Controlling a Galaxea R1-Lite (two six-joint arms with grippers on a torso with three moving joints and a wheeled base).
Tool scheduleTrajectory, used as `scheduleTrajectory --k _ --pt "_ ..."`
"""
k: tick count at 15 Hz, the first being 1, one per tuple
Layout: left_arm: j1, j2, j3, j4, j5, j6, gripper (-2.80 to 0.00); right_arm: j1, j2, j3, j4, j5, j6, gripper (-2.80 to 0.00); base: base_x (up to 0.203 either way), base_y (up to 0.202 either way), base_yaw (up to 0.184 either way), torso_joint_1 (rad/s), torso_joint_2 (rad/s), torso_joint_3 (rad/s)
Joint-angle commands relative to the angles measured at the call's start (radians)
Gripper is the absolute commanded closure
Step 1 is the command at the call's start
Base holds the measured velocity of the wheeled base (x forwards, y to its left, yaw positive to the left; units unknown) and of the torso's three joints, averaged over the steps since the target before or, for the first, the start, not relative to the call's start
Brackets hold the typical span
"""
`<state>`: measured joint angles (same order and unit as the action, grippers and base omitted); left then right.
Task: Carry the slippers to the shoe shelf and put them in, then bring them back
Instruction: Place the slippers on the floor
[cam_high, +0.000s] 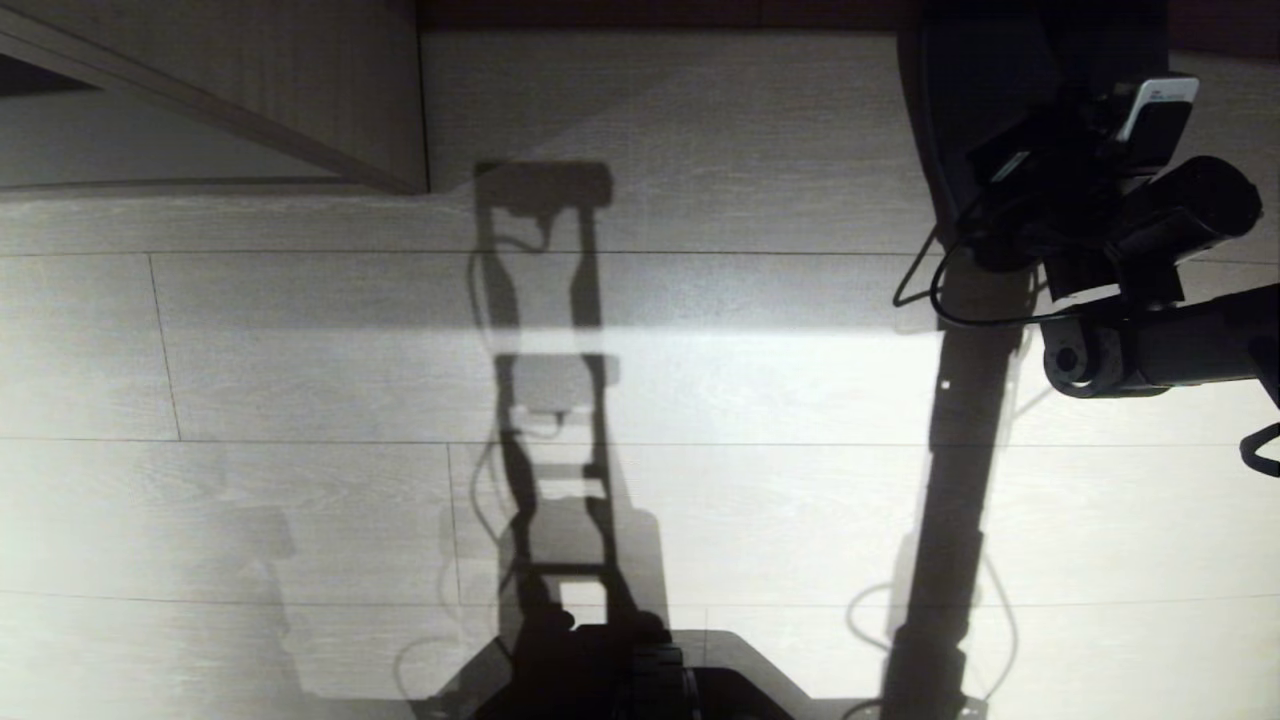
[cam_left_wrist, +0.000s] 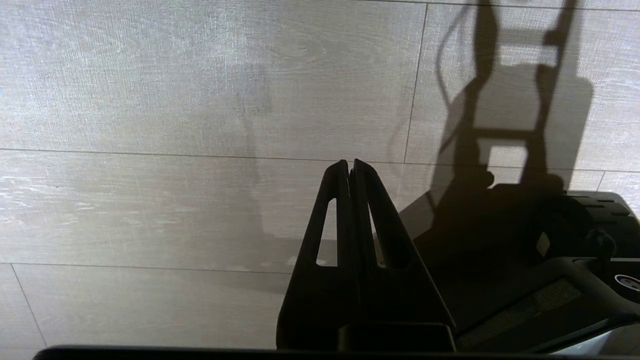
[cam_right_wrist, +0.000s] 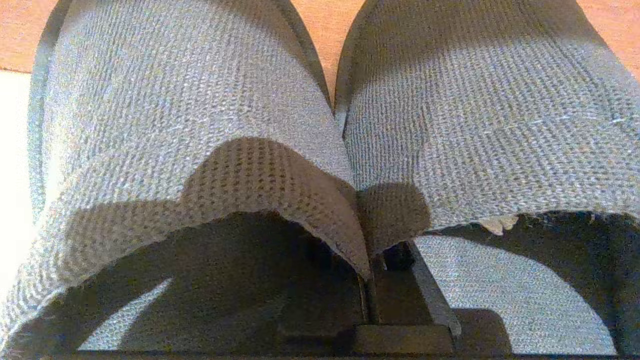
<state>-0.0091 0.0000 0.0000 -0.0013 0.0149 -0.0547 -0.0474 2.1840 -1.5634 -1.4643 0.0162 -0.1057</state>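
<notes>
Across the head view, operator, you have one right arm entering from the right edge and reaching toward the upper right corner, where its wrist camera sits above a dark mass. That mass cannot be identified with certainty from here, and the right gripper's fingertips are hidden. You see pale plank flooring over most of the frame, crossed by two long arm shadows. One slanted pale wood-grain panel of the shoe shelf occupies the upper left corner, and a dark brown strip runs along the top edge. The robot's base shows at the bottom centre.

Turning to the left wrist view, you have one left gripper hanging over bare floor, its two fingers pressed together tip to tip with nothing between them. One corner of the base appears beside it.

Closing on the right wrist view, you count two slippers, blue-grey woven fabric, lying side by side with their toes pointing away from the camera and their inner edges touching. The right gripper is clamped on both slippers where the inner rims of their uppers meet, pinching those rims together. Orange-brown wood shows beyond the toes.
</notes>
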Motion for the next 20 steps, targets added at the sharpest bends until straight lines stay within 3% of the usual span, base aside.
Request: scheduleTrajectory --k 1,2,15,20 --pt "0.000 0.000 0.000 0.000 0.000 -0.001 0.00 0.000 -0.001 0.000 -0.008 0.001 -0.005 0.00 0.000 0.000 0.000 0.000 0.00 0.000" --pt "0.000 0.000 0.000 0.000 0.000 -0.001 0.00 -0.001 -0.003 0.000 -0.008 0.001 -0.006 -2.80 0.000 0.000 0.000 0.000 0.00 0.000" --pt "0.000 0.000 0.000 0.000 0.000 -0.001 0.00 0.000 -0.016 0.029 -0.008 0.005 -0.010 -2.80 0.000 0.000 0.000 0.000 0.00 0.000" --pt "0.000 0.000 0.000 0.000 0.000 -0.001 0.00 0.000 -0.092 0.169 -0.008 0.007 -0.046 -2.80 0.000 0.000 0.000 0.000 0.00 0.000"
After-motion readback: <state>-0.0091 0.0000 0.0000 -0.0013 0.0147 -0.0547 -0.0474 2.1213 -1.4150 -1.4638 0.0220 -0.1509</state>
